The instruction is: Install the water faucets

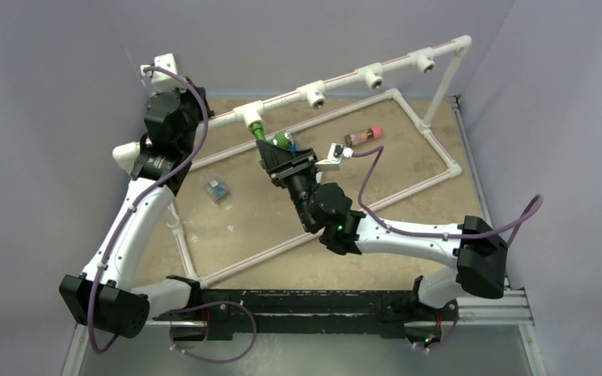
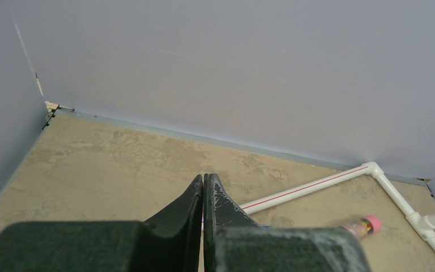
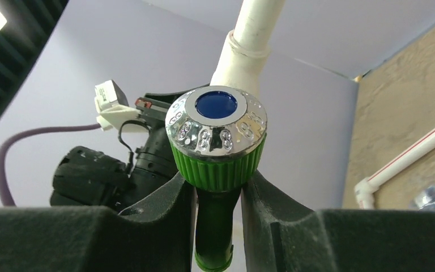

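**Faucet meets fitting:** The right tool (image 3: pixel 216 195) pinches a green faucet (image 1: pixel 261 131) by its body near the far edge of the surface (image 1: pixel 282 227), left of centre, with the chrome knob facing back toward the wrist. The faucet's long axis runs up and away from the tool. Its stem end sits at the mouth of the first tee fitting (image 1: pixel 248 115) on the raised white pipe rail (image 1: pixel 345 78); whether the threads have caught cannot be told. The left tool (image 2: pixel 204 190), pressed together and empty, hangs near the far-left corner, so turning the faucet in looks like the right arm's job.
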`<state>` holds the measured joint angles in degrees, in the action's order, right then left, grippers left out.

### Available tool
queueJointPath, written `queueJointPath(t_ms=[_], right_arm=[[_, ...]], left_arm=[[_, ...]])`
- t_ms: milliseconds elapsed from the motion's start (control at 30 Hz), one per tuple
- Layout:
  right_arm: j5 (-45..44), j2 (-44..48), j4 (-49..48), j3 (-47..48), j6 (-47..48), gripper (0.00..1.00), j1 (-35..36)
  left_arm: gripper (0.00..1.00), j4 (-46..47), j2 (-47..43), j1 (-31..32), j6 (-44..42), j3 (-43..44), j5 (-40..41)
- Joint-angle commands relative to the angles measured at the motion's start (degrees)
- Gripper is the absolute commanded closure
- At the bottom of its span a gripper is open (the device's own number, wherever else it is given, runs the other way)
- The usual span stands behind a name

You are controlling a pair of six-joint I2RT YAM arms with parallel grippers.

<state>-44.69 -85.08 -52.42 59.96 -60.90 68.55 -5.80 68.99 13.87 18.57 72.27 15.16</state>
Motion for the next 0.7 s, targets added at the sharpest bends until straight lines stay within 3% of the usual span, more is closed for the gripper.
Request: queueJointPath(t_ms=[0,100,200,433,667], right_arm=[[6.22,0.63,0.86,0.67,-11.62,0.71,0.44],[6.2,1.64,2.99,0.66,-11.75,0.53,0.44],[6.17,2.93,6.14,0.48,-10.99,0.42,0.36],[8.06,7.81,8.8,-4.12,-8.04,0.29,0.17],[12.3,13.91,8.46,-8.99,4.5,0.25,0.13]], left_arm=[[1.0,-13.49,2.22,-0.07,1.03,-4.19,-1.49],[1.0,-13.59,2.11,-0.11,0.99,-4.23,-1.53],[1.0,-13.6,2.2,-0.07,1.03,-4.13,-1.53],[1.0,-13.62,2.46,-0.07,1.12,-3.85,-1.45],[1.0,-13.68,2.46,-0.07,1.03,-3.83,-1.32]])
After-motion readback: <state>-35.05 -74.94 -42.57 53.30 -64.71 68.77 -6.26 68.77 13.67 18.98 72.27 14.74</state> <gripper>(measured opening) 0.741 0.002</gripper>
